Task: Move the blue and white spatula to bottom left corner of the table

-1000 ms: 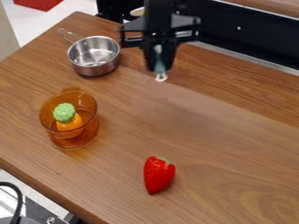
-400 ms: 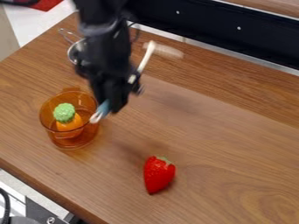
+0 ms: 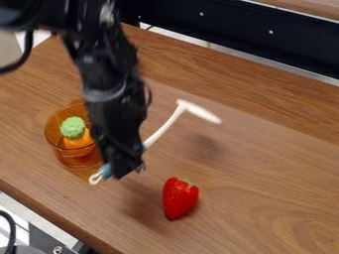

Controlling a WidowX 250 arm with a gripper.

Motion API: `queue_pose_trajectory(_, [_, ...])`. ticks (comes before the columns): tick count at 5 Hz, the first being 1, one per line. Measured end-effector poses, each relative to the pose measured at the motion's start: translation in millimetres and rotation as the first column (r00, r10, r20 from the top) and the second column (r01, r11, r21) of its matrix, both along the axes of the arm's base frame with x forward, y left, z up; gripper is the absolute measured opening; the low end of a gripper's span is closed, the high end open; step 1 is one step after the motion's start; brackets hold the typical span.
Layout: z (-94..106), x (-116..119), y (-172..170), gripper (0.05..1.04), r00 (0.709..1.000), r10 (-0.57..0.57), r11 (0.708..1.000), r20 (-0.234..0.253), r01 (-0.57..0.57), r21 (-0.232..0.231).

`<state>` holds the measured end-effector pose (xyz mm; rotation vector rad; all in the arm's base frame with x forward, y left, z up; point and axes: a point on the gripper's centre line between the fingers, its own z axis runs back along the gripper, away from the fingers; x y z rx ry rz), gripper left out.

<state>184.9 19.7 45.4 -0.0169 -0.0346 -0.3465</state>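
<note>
My gripper (image 3: 126, 166) hangs above the table, left of centre, between the orange cup and the strawberry, shut on the blue and white spatula (image 3: 164, 127). The spatula is held by its blue handle, whose white loop end pokes out at the lower left. Its white shaft rises to the upper right, ending in the white head. Shadows on the wood below show that gripper and spatula are off the wooden table (image 3: 265, 163).
An orange see-through cup (image 3: 78, 158) with a green and orange toy inside stands just left of the gripper. A red strawberry (image 3: 179, 198) lies to the right, near the front. A dark stove front (image 3: 232, 30) borders the back edge.
The gripper has come down the view from the back edge towards the front left, carrying the spatula. The arm now covers the metal pan.
</note>
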Motion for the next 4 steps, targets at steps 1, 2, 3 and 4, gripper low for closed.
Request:
queue_pose_trajectory(1, [-10.1, 0.0, -1.5, 0.231, 0.996, 0.072, 0.997, 0.049, -0.073, 0.020])
queue_pose_trajectory(2, [-19.8, 1.5, 0.5, 0.231, 0.984, 0.149, 0.988, 0.093, -0.153, 0.032])
queue_pose_trajectory(3, [-26.7, 2.9, 2.2, 0.231, 0.974, 0.204, 0.978, 0.096, -0.208, 0.035])
queue_pose_trajectory(4, [-33.9, 3.0, 3.2, 0.231, 0.965, 0.249, 0.967, 0.078, -0.252, 0.039])
